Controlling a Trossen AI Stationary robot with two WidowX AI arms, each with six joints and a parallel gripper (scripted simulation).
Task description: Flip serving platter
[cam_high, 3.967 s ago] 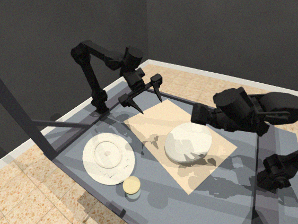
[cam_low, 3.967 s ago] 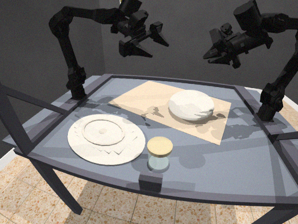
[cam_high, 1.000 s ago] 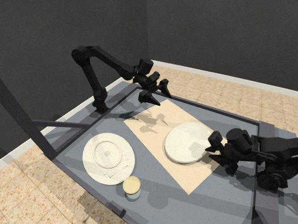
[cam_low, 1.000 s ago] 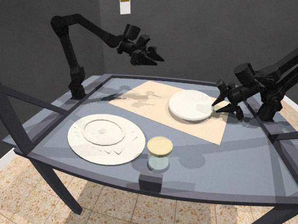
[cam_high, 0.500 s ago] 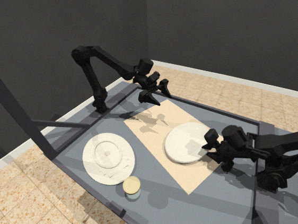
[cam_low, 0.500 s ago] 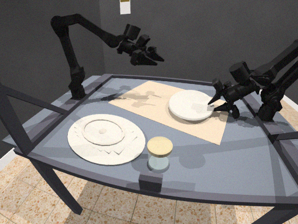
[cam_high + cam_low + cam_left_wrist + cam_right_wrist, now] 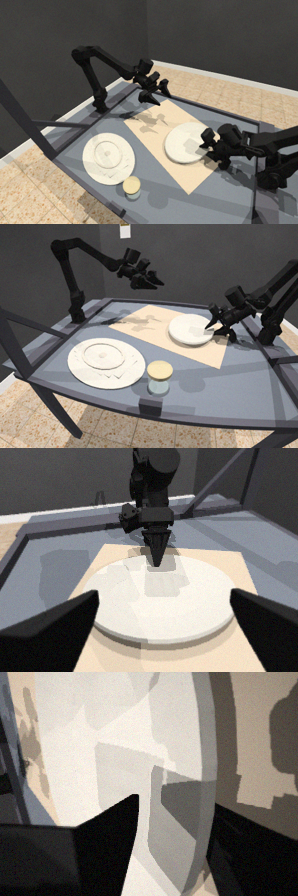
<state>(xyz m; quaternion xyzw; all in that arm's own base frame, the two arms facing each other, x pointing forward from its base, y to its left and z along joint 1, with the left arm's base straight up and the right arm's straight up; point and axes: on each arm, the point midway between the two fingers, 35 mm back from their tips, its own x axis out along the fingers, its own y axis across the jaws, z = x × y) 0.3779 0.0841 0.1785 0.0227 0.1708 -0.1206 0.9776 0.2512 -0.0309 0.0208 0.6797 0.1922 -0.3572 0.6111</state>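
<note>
White serving platter (image 7: 180, 143) (image 7: 184, 330) (image 7: 160, 615) (image 7: 120, 712) lies with rim between right fingers (image 7: 204, 145) (image 7: 210, 324).

Down comes the black right gripper (image 7: 203, 149) (image 7: 209, 331) (image 7: 156, 567) (image 7: 166, 802), its fingers now at the round white platter's (image 7: 183, 140) (image 7: 185, 326) (image 7: 150, 613) (image 7: 120, 712) rim; the black left gripper (image 7: 165, 101) (image 7: 160, 286) (image 7: 163, 595) has lowered too.
</note>
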